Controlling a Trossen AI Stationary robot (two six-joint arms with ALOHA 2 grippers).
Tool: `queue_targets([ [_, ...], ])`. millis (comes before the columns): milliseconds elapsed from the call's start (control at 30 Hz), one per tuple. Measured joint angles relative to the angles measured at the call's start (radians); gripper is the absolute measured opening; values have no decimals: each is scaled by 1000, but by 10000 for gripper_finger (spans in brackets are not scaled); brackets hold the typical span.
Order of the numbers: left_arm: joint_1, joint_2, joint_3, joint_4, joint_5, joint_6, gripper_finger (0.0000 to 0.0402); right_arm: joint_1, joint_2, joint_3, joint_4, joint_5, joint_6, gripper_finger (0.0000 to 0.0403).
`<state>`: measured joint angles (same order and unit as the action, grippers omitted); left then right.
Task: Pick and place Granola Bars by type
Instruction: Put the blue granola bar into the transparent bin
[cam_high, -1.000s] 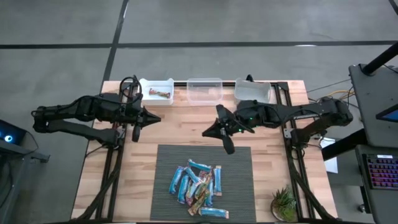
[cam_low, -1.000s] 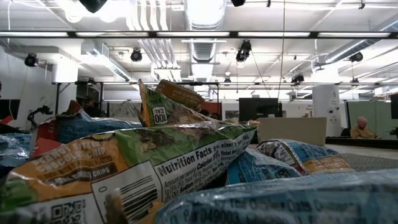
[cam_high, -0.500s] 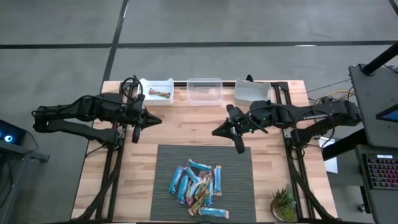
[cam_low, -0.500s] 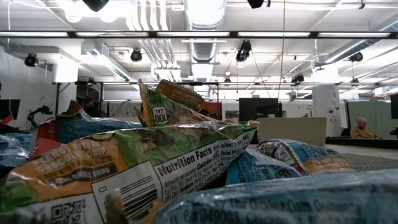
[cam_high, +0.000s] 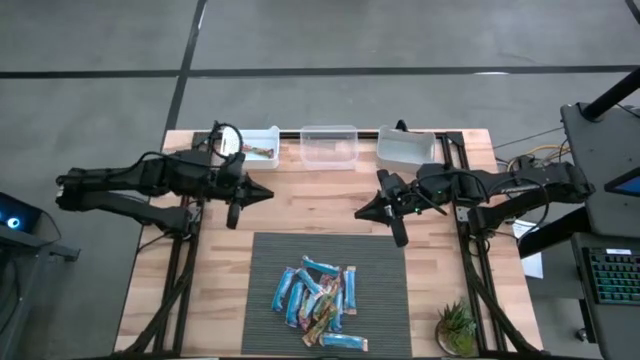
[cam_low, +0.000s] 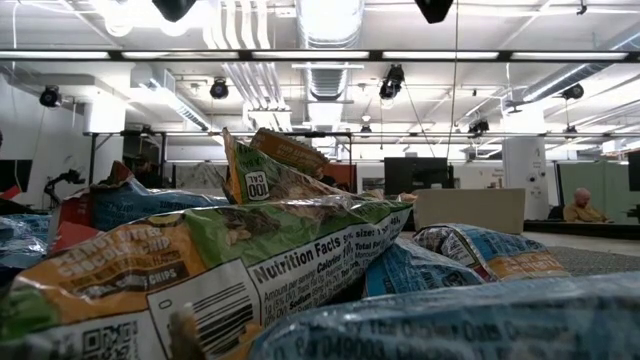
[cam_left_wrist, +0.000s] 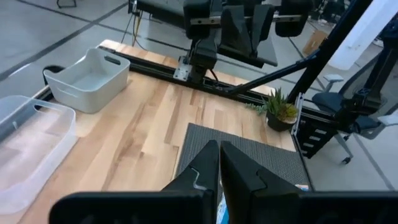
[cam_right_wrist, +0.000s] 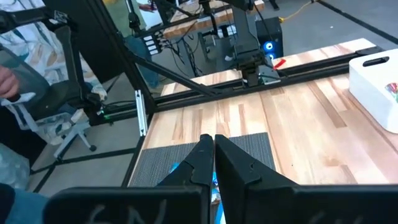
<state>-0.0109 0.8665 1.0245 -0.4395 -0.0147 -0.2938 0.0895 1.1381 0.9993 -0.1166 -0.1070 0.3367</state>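
Several granola bars (cam_high: 318, 300), blue and multicoloured, lie heaped on the grey mat (cam_high: 380, 290) near the table's front; in the low view a green bar (cam_low: 230, 270) and a blue bar (cam_low: 465, 250) fill the foreground. One bar (cam_high: 262, 151) lies in the left white bin (cam_high: 240, 146). My left gripper (cam_high: 270, 193) hovers shut above the bare wood, left of the middle, with nothing in it (cam_left_wrist: 219, 155). My right gripper (cam_high: 358, 214) hovers shut above the mat's far right corner, also with nothing in it (cam_right_wrist: 213, 149).
A clear bin (cam_high: 329, 145) and a second white bin (cam_high: 405, 147) stand along the far edge. A small plant (cam_high: 457, 328) sits at the near right corner. Black frame rails (cam_high: 462, 200) run along both table sides. A person (cam_low: 580, 205) sits far off in the room.
My left gripper has gone a little toward the table's right, toward the middle. My right gripper has drawn back toward the table's right edge, away from the middle. Both have stayed shut; the bars have not moved.
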Motion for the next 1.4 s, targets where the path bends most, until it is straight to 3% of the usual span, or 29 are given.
queue_targets([
  [300,0,59,0,20,5,61,0,0,38,52,-7,1,6,9],
  [600,-5,80,0,20,133,52,0,0,55,85,-7,3,-14,8],
  [833,-18,88,21,20,141,43,7,0,52,86,-55,6,-7,8],
  [1167,-20,143,145,-113,141,65,92,0,52,87,-67,6,4,8],
  [1400,-53,196,204,-121,148,58,145,0,49,90,-67,6,4,8],
])
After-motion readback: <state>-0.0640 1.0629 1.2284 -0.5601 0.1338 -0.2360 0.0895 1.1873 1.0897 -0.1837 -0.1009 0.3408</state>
